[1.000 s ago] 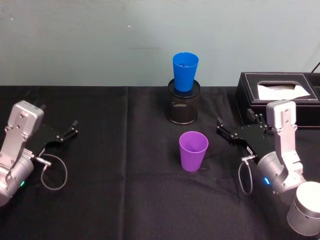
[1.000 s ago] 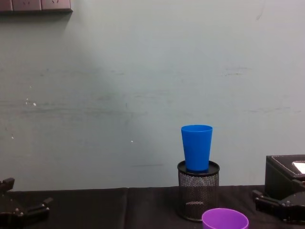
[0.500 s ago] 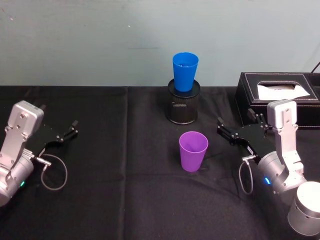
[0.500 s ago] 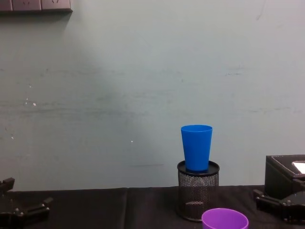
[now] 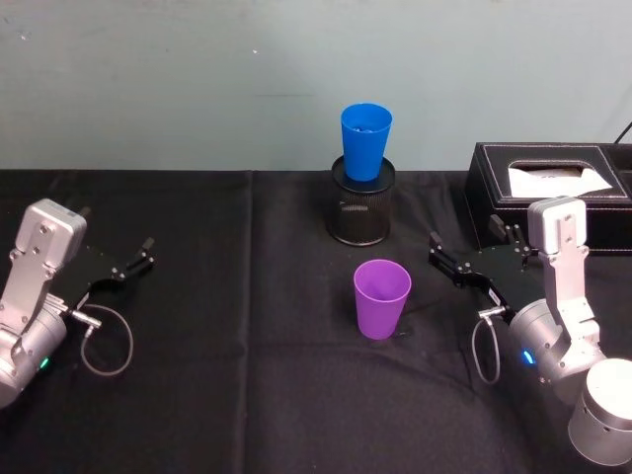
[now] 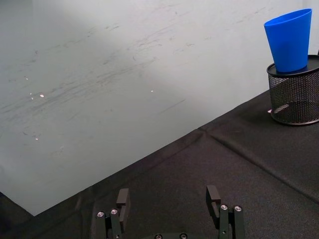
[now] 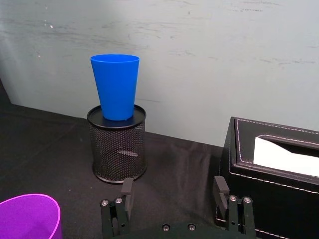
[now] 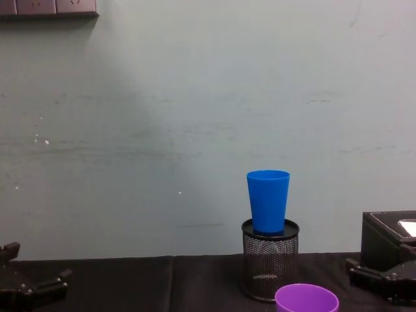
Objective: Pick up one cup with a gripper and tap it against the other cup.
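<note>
The purple cup (image 5: 382, 296) stands upright on the bench (image 5: 247, 395) just in front of the mesh holder (image 5: 361, 212) carrying the blue cup (image 5: 364, 140), with the right claw (image 5: 472, 259) right of the purple cup and the left claw (image 5: 118, 269) far left, both spread wide and empty.

Left gripper (image 5: 135, 259) rests low at the left, jaws apart. Right gripper (image 5: 472, 260) sits low at the right, jaws spread, empty.

Smooth purple plastic tapered cup (image 5: 382, 297) upright on black surface (image 5: 247, 375), mouth up; tall bright blue plastic tapered cup (image 5: 365, 140) upright behind it, well apart.
</note>
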